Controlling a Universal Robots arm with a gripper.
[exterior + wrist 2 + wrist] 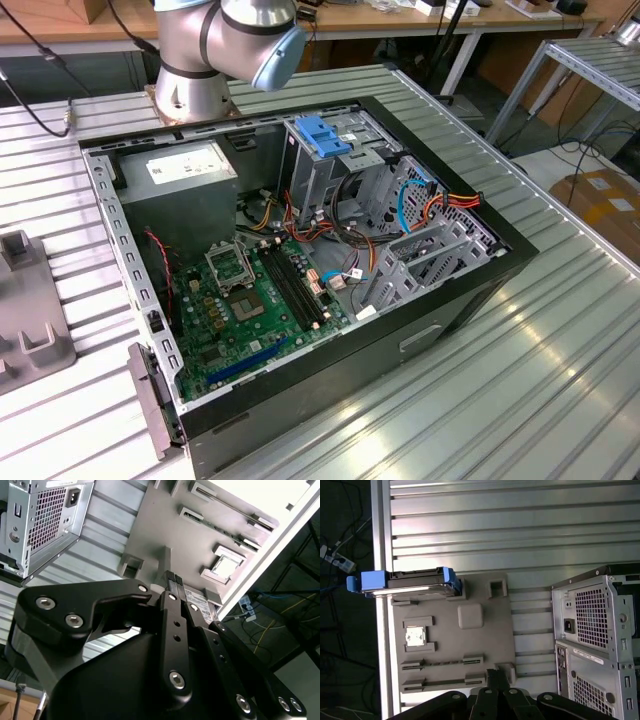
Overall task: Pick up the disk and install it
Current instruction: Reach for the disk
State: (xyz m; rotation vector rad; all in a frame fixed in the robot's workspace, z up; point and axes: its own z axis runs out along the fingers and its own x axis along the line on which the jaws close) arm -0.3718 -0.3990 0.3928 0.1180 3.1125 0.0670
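Spread the gripper, pressed together on nothing, then square it to the disk standing edge-up at the end of the grey fixture plate, away from the computer case.

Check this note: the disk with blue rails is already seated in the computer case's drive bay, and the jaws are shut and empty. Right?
No. The first wrist view shows the disk on the grey fixture tray, outside the computer case, not in its drive bay. The gripper does have its jaws shut and empty, as stated.
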